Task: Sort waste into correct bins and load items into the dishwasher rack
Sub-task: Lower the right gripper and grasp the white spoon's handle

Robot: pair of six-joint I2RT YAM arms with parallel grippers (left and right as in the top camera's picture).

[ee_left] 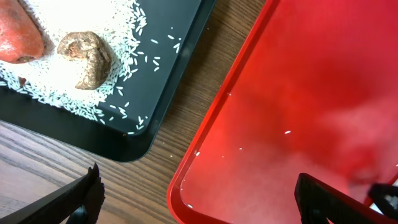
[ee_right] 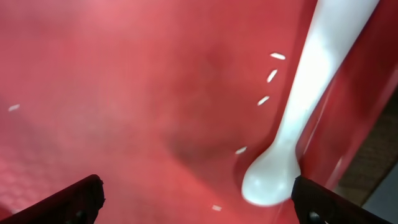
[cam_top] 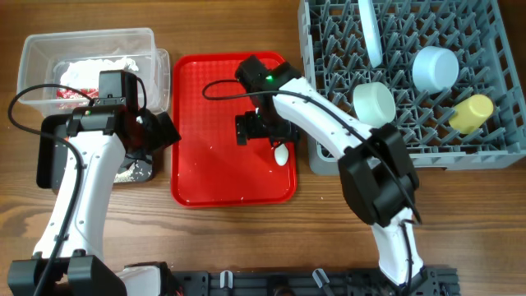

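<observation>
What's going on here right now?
Plate, blue bowl, green bowl and cup are in the rack. The wrapper is in the tub; rice, carrot and lump are in the black tray. The spoon and stray grains lie on the red tray. The right gripper is open over the spoon; the left gripper, open, holds nothing.

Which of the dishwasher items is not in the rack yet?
The white spoon: it lies on the red tray, while the plate, blue bowl, green bowl and yellow cup sit in the grey rack.

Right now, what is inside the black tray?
Rice, a carrot piece and a brown lump lie in the black tray. From overhead the left arm covers most of it.
</observation>
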